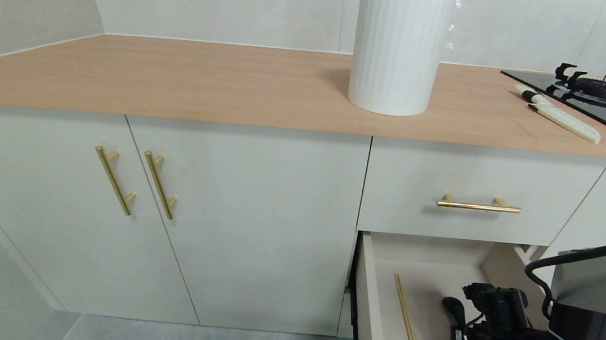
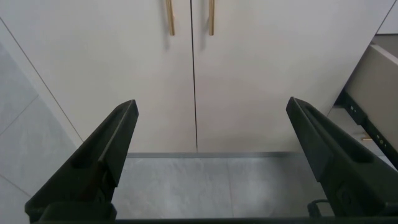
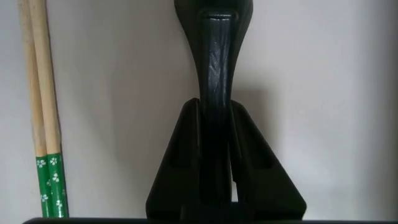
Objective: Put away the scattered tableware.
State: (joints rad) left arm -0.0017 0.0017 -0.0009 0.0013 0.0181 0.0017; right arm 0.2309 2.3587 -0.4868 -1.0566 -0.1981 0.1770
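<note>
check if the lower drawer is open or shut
Open: the lower drawer is pulled out, chopsticks lying inside, the right gripper holding a black spoon over it.

Chopsticks: I'm counting two sticks, lying as one pair.
Black spoon: I'm seeing just one.
White ribbed jar: I'm counting one.
White utensils: I'm making out two, side by side.
Gold handles: I'm counting three.
Drawers: I'm seeing two, one open, one shut.
Cupboard doors: I'm counting two.

Open drawer w/ 2 chopsticks; counter w/ vase, knife, hob.
</note>
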